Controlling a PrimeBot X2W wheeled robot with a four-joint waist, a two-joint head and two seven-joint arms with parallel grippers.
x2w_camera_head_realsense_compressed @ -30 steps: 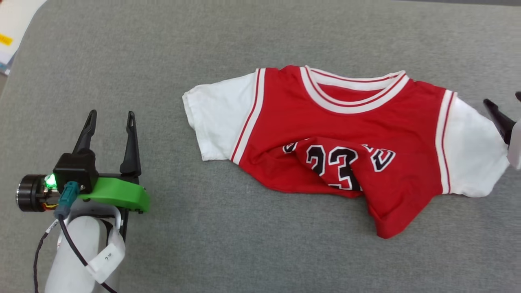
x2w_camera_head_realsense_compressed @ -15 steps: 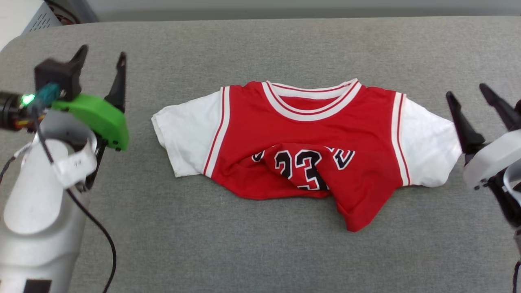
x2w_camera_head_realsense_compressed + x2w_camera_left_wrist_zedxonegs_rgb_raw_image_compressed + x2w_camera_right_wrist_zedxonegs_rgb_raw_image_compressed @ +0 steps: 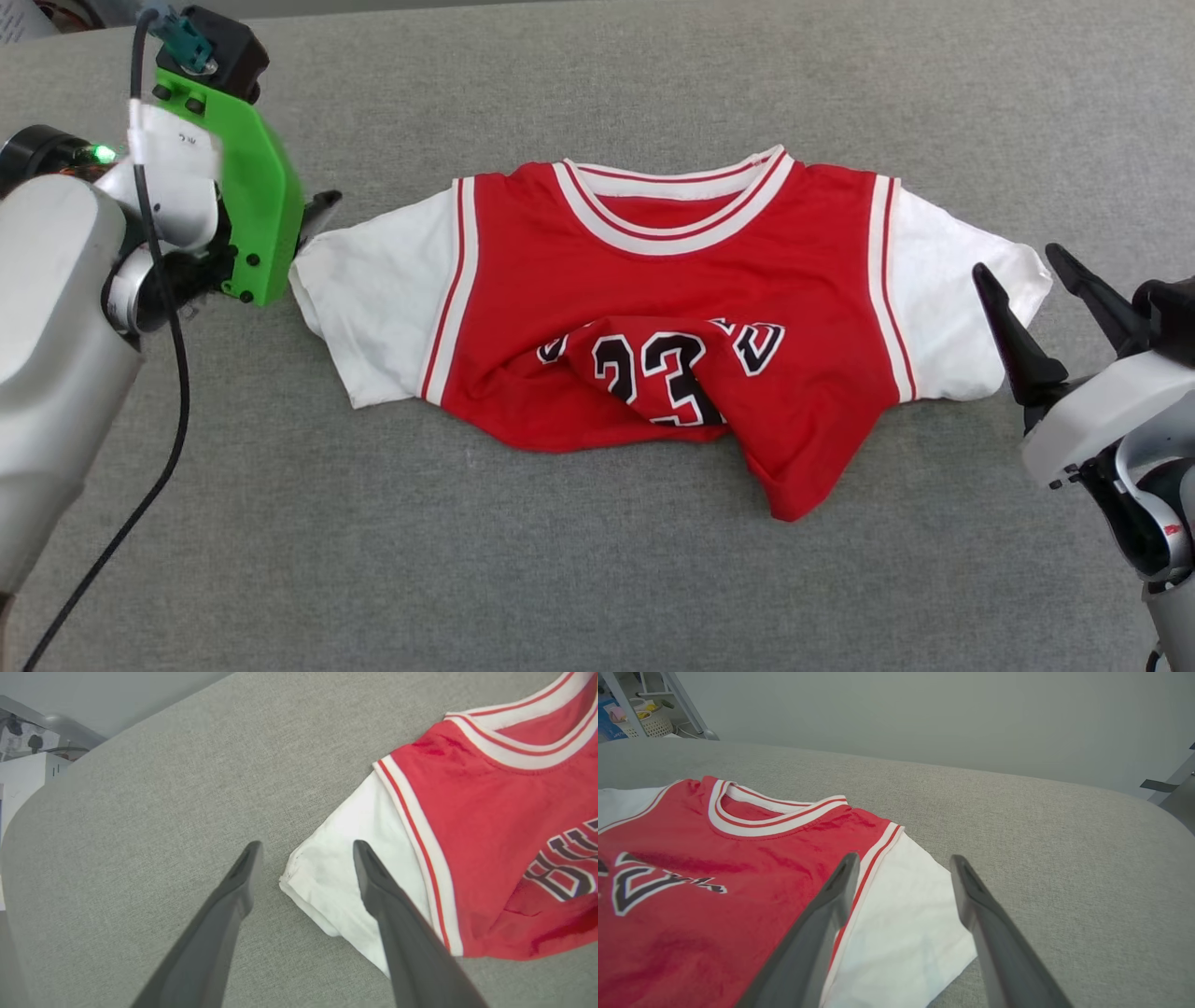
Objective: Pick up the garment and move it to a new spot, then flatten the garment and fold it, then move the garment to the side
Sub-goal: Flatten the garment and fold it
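The red jersey-style T-shirt with white short sleeves (image 3: 672, 271) is lying front-up mid-way across the grey fabric surface (image 3: 597, 579), its hem bunching over the number 23 (so not yet flattened). The left gripper (image 3: 307, 845) and right gripper (image 3: 904, 857) are each hanging over a sleeve edge, jaws spread wide and empty, probably lining up a two-handed pinch.
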